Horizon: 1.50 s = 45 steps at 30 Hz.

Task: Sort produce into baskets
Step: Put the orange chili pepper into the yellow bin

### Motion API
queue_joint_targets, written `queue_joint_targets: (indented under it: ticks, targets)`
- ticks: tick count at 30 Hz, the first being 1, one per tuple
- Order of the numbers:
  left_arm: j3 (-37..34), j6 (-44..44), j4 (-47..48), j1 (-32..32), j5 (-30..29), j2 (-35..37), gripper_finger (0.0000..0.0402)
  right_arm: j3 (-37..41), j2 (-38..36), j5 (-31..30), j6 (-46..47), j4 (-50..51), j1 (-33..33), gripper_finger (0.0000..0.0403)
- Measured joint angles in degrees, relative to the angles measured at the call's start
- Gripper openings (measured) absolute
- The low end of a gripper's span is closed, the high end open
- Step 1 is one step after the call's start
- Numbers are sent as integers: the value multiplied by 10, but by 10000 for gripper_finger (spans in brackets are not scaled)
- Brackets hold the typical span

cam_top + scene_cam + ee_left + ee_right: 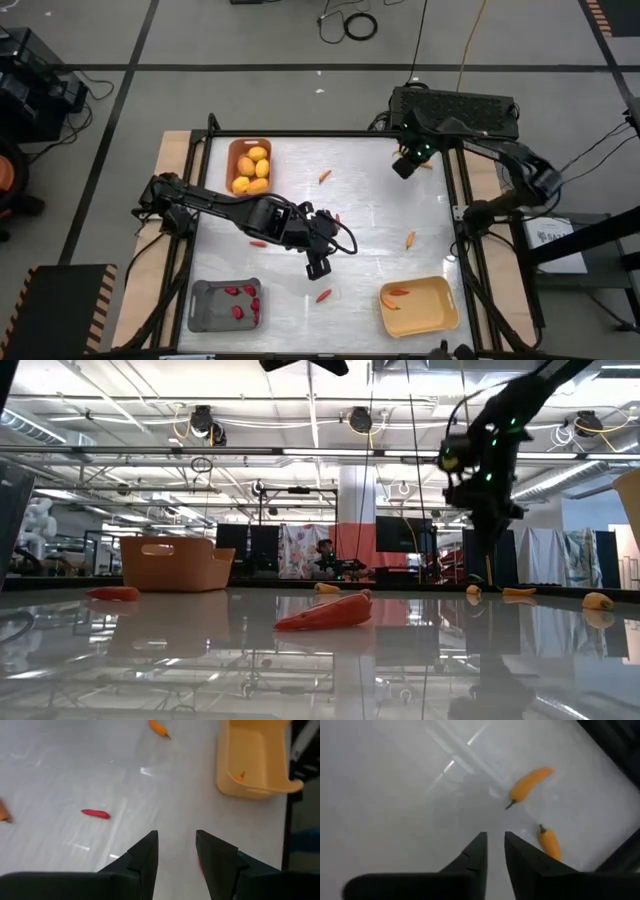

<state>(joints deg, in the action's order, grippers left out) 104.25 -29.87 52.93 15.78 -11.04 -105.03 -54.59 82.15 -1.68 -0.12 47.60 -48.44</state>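
Mangoes (250, 168) fill the back-left basket (232, 152); two more baskets (210, 300) (430, 318) sit in front.

Left tool (318, 266) hovers mid-table, fingers parted; right tool (404, 166) hangs raised, fingers nearly together.

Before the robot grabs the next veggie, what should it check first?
1. Left gripper empty, fingers apart: ok.
2. A loose piece close to it: ok, the red chilli lies on the table ahead of its fingers.
3. Grey basket has room for another red piece: ok.
4. Right gripper empty: ok; its fingers are nearly together, so opening comes first.
5. Orange sticks lie apart from each other near the right gripper: ok.
6. Yellow basket upright and reachable: ok.
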Motion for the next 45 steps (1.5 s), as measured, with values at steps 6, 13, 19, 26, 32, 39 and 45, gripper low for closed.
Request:
queue_joint_targets:
  ticks: [6,13,19,26,32,39,45]
  targets:
    - [0,-44,0,8,-41,0,138,0,73,4,20,-48,-33,118]
    - [0,-28,1,8,-60,0,138,-1,110,3,46,-89,-49,167]
    - [0,22,3,8,-60,0,138,-1,126,1,87,-118,-48,178]
    - [0,54,6,14,-57,0,138,-1,150,1,135,-125,-50,158]
    - [0,69,6,25,-56,0,138,-1,153,2,131,-138,-48,91]
    - [0,82,31,36,-56,2,138,-1,150,19,118,-122,-43,10]
    - [0,101,80,44,-58,39,138,-1,120,77,130,-73,-1,4]
